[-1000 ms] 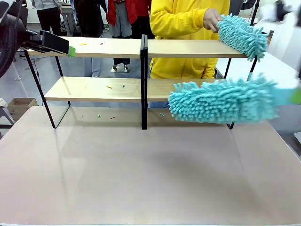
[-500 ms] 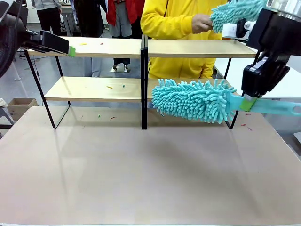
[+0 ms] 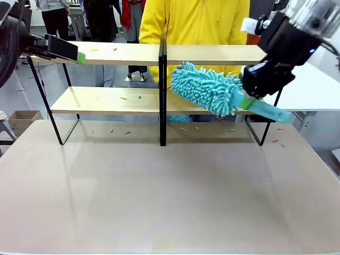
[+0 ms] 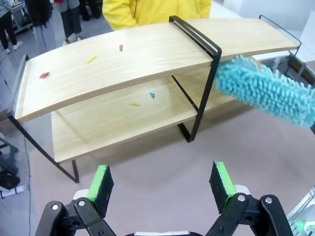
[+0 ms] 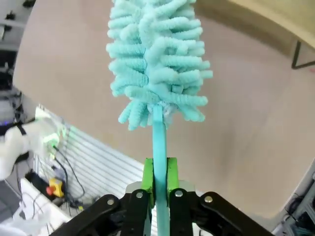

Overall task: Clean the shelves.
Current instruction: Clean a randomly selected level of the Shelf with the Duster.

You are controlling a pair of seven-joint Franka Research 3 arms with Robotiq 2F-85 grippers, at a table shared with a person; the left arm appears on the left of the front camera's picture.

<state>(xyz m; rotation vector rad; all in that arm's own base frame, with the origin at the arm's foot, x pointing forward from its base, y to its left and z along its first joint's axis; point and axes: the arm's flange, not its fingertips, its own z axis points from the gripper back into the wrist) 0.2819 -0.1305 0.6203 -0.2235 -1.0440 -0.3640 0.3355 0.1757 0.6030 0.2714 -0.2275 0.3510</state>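
Duster (image 3: 204, 87) handle pinched in my right pincer (image 3: 247, 101), head angled between shelves (image 3: 106, 53) right of upright (image 3: 162, 79) for sweeping; left pincer (image 4: 162, 179) spread.

Looks like a robotics lab to me, not anybody's home. Big plain counter (image 3: 159, 202) with a robot arm (image 3: 313, 13) over it, more white tables (image 3: 313, 87) off to the side, people (image 3: 56, 16) standing around behind, a cardboard box (image 3: 21, 119) on the floor, loose cables (image 5: 69, 169) lying about.
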